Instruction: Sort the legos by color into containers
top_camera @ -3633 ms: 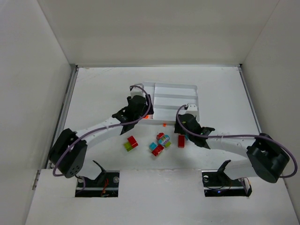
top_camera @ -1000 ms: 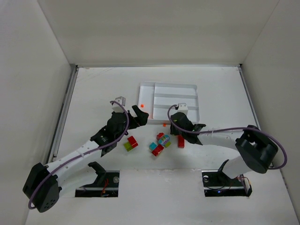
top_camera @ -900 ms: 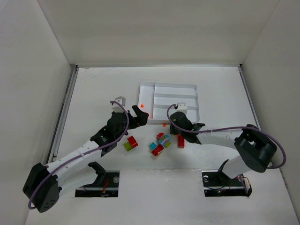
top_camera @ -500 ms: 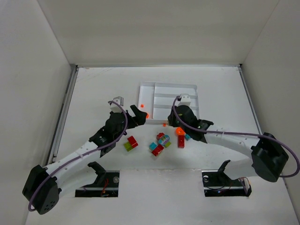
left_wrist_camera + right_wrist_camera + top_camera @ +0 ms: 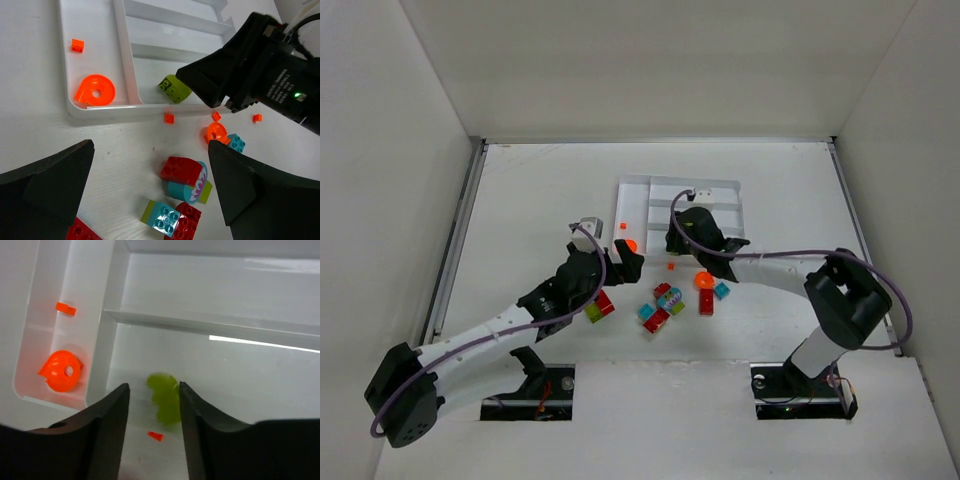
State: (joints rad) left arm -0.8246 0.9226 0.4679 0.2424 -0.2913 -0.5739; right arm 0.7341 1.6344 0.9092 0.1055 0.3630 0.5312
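Note:
The white tray lies at the table's middle back. An orange round piece and a tiny orange bit lie in its narrow side section. My right gripper is open over the near long slot, and a lime green brick lies blurred below its jaws. My left gripper is open and empty above the loose pile: red brick, teal round piece, teal-lime brick. Another orange round piece and a teal brick lie on the table.
A red brick lies right of the pile. A red and lime brick sits partly under my left arm. Tiny orange bits lie along the tray's near wall. White walls enclose the table.
My right gripper has moved up and left from the table to the tray's near slot; the green brick is now below it. My left gripper has shifted to the table's front, toward the pile.

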